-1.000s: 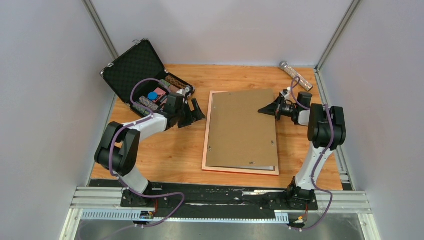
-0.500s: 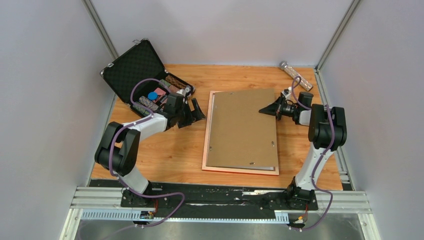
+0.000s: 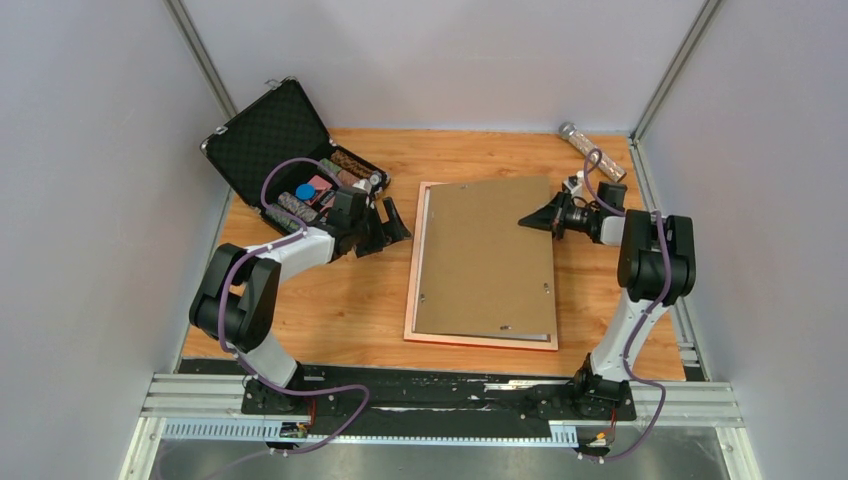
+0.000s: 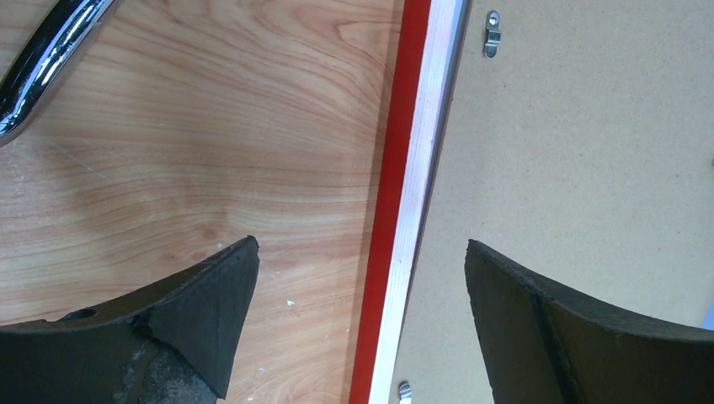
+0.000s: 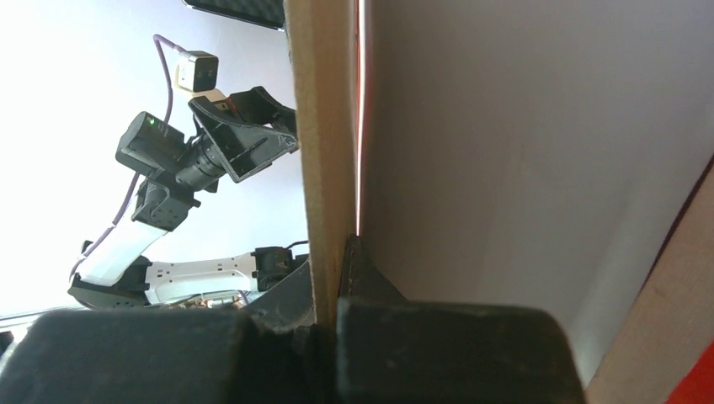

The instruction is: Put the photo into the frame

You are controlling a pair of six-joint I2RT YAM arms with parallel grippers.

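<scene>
Carefully: your right gripper (image 3: 530, 219) is clamped on the backing board (image 3: 485, 260) at the right side of the flat-lying frame (image 3: 413, 290), so a lift or drag can skew the board and shift the photo under it (hidden; only a pale sliver (image 3: 500, 334) by the frame's near rail may be it). Your left gripper (image 4: 360, 252) hangs spread just left of the frame's left rail, and lowering it could knock the frame askew.

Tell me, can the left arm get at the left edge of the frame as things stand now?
Probably yes. The left gripper is open, both fingers over the table, with the left edge of the frame just to their right. Nothing blocks the way down.
</scene>
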